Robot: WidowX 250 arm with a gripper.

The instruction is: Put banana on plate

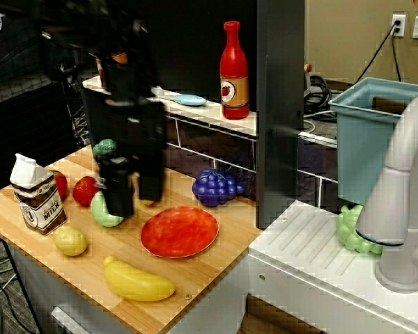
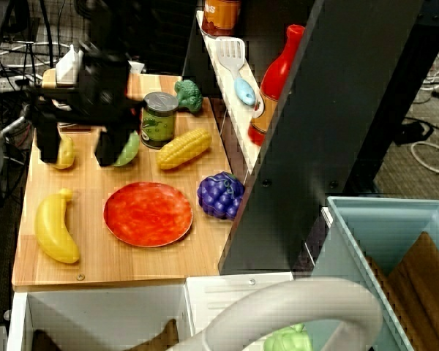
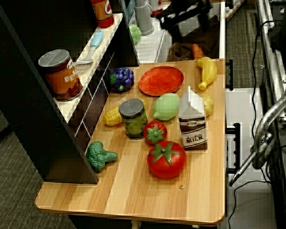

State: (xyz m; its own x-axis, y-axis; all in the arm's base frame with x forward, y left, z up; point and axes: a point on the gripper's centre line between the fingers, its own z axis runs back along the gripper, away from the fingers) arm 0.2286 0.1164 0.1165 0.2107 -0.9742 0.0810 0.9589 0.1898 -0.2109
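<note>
Gripper [image 2: 77, 150] upper left, fingers apart, empty; banana [image 2: 55, 226] lower left near table edge; clumsy grasp may knock it off, missing plate [image 2: 148, 213]

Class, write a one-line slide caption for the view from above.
Yellow banana lies left of the red plate, apart from it; gripper hovers behind them.

The wooden counter [image 1: 216, 268] is seen low from its front corner, steeply from above, and from the far end — the plate [image 1: 179, 231] is shared by all.
</note>
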